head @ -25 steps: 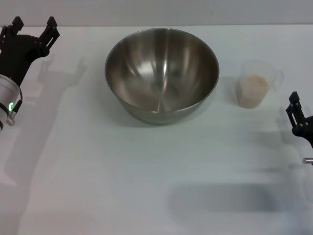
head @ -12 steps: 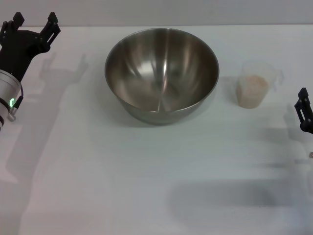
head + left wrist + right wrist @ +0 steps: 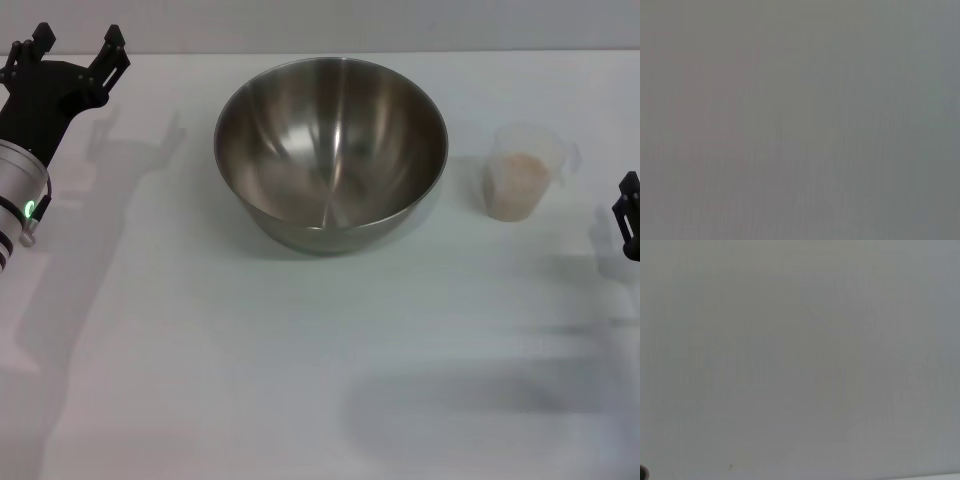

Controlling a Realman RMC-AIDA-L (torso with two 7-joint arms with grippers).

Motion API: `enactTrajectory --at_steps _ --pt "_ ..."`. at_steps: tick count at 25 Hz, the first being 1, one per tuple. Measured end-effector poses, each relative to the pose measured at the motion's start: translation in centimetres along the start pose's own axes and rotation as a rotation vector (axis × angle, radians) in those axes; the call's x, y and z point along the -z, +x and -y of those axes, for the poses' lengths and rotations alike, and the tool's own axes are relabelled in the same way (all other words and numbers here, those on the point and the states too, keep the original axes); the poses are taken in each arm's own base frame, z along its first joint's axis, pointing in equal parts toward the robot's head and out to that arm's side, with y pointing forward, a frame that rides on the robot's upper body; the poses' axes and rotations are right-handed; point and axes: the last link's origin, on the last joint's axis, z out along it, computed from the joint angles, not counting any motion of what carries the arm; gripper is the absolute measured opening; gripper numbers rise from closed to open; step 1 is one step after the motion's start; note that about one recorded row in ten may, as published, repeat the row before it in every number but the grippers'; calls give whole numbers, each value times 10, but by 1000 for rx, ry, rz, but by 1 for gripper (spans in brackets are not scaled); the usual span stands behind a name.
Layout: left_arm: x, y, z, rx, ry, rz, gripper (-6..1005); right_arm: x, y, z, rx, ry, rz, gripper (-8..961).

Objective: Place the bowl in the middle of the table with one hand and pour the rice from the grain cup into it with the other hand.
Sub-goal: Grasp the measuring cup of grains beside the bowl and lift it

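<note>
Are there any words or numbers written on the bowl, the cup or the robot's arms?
None can be read.
Bowl: plain shiny steel, no writing.
Cup: any marks on it are too faint to read.
Left gripper and right gripper: plain black, no labels visible.

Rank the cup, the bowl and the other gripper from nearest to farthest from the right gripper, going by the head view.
1. Grain cup, just left of the right gripper.
2. Bowl, at the table's middle.
3. Left gripper, far left corner.

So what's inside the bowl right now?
Nothing visible: the bowl shows only bare steel. The rice sits in the grain cup beside it. Nothing covers the bowl's inside.
</note>
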Motion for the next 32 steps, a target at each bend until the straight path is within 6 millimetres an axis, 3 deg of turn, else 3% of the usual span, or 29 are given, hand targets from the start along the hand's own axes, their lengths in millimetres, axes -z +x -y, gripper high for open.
enactTrajectory --at_steps 32 --pt "-12 8 -2 -3 -5 -17 856 -21 5 -3 57 -60 -64 639"
